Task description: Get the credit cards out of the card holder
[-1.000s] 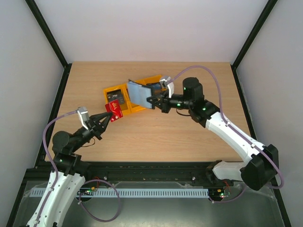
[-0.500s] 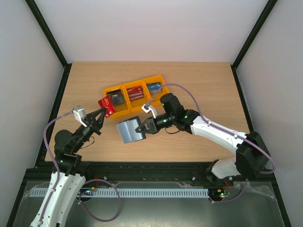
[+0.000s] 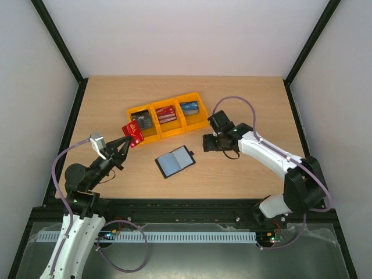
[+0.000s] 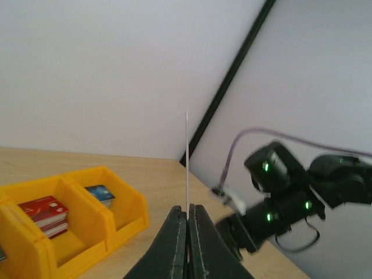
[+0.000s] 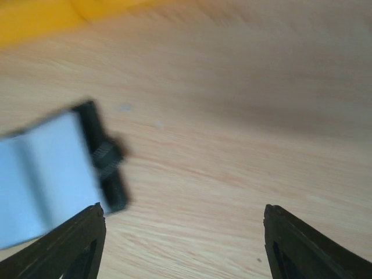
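My left gripper (image 3: 124, 143) pinches a thin red plastic card (image 3: 132, 134) left of centre, right by the yellow plastic bins (image 3: 171, 129), I guess for sorting. My right gripper (image 3: 205, 143) is spread wide, empty; the black bifold card holder (image 3: 175, 162) lies open mid-frame.

The open card holder (image 3: 175, 162) lies flat on the table (image 3: 256, 104), near of a row of three bins (image 3: 187, 121), each holding card stacks (image 3: 167, 114). Left of the holder, the left gripper (image 3: 125, 142) pinches a credit card (image 3: 132, 134) beside the leftmost bin. The right gripper (image 3: 206, 143) sits right of the holder, apart from it.
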You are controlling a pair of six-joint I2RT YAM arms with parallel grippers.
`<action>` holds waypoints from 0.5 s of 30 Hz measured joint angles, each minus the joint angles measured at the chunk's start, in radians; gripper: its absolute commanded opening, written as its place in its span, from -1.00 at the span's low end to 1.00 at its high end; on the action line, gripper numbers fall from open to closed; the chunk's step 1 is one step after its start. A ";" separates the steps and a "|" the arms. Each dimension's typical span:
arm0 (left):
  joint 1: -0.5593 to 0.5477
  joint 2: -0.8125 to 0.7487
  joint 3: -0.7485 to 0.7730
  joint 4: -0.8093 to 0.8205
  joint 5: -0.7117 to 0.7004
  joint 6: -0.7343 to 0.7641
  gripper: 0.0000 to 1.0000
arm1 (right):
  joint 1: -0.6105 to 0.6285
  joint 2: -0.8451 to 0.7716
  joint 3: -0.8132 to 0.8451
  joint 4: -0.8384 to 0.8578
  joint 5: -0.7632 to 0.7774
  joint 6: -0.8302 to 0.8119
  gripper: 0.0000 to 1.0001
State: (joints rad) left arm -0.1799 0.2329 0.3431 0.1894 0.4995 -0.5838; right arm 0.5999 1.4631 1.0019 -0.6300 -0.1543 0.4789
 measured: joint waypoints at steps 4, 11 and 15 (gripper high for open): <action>0.000 0.000 -0.018 0.056 0.092 0.000 -0.95 | 0.057 -0.083 0.102 0.047 -0.064 -0.096 0.31; 0.000 0.004 -0.020 0.146 0.262 -0.008 -0.95 | 0.230 -0.166 0.110 0.599 -0.618 -0.122 0.35; 0.000 0.011 -0.020 0.182 0.314 -0.020 -0.95 | 0.259 -0.098 0.146 0.769 -0.773 -0.103 0.12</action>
State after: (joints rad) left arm -0.1799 0.2440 0.3233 0.3714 0.8131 -0.6037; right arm 0.8585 1.3647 1.1477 0.1390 -0.9272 0.3756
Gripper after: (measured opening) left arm 0.025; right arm 0.654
